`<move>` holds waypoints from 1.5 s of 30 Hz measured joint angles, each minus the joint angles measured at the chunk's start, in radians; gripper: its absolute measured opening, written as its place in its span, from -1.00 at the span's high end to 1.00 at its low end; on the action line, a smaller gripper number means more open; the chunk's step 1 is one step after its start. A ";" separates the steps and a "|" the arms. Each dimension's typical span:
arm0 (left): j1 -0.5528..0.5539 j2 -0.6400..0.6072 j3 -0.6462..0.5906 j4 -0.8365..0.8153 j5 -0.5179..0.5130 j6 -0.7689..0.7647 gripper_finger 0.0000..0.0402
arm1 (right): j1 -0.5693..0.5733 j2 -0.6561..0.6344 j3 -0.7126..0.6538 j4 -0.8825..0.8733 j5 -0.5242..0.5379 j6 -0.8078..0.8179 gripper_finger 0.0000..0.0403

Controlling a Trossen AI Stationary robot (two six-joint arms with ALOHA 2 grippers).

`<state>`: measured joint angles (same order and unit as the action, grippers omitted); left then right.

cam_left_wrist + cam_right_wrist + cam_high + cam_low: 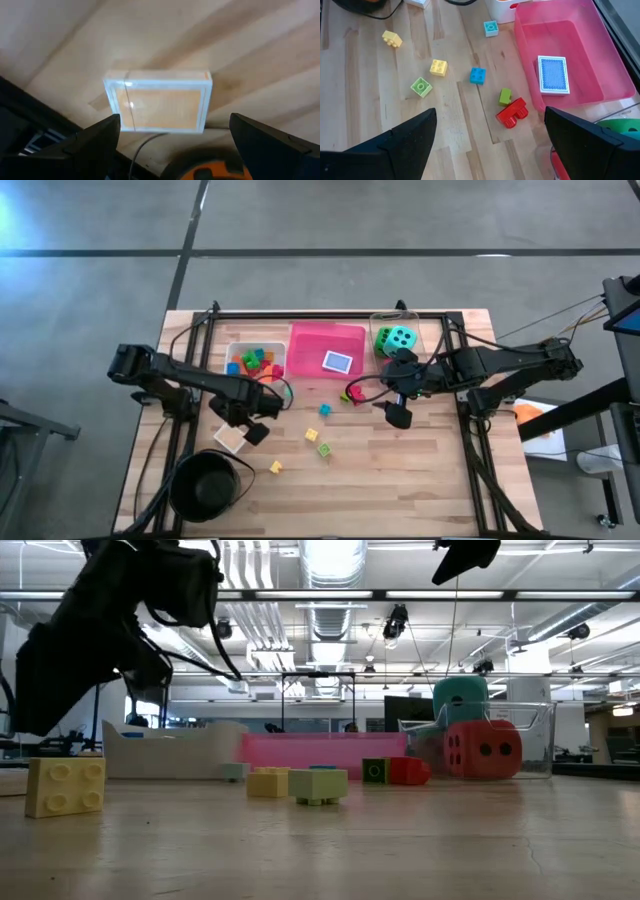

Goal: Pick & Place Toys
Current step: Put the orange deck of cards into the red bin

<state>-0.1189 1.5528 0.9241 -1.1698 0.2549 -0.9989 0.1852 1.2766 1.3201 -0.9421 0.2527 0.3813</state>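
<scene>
A small pale card with an orange face point(160, 102) lies flat on the wood near the table's left front; it also shows in the high view point(230, 440). My left gripper point(248, 428) hovers over it, open, with a finger on each side point(100, 137). My right gripper point(398, 412) is open and empty above the table's middle right, over loose blocks: red point(511, 113), green point(505, 95), blue point(478, 75), yellow point(438, 67). A blue-backed card point(553, 74) lies in the pink tray point(310, 340). Green and teal dice point(396, 338) sit in the clear tray; a red die point(482, 750) stands beside them.
A white tray point(236, 352) of small blocks stands at the back left. A black round bowl point(205, 485) sits at the front left corner. More loose blocks lie mid-table point(318, 442), and one yellow point(275, 467) nearer the front. Bare wood lies at the front right.
</scene>
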 joint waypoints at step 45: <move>0.050 0.000 -0.118 0.622 0.026 -0.122 -0.86 | 0.000 0.000 0.000 0.001 -0.004 0.008 -0.80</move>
<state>-0.0692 1.5524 0.8059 -0.5474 0.2806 -1.1212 0.1852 1.2766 1.3201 -0.9410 0.2487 0.3894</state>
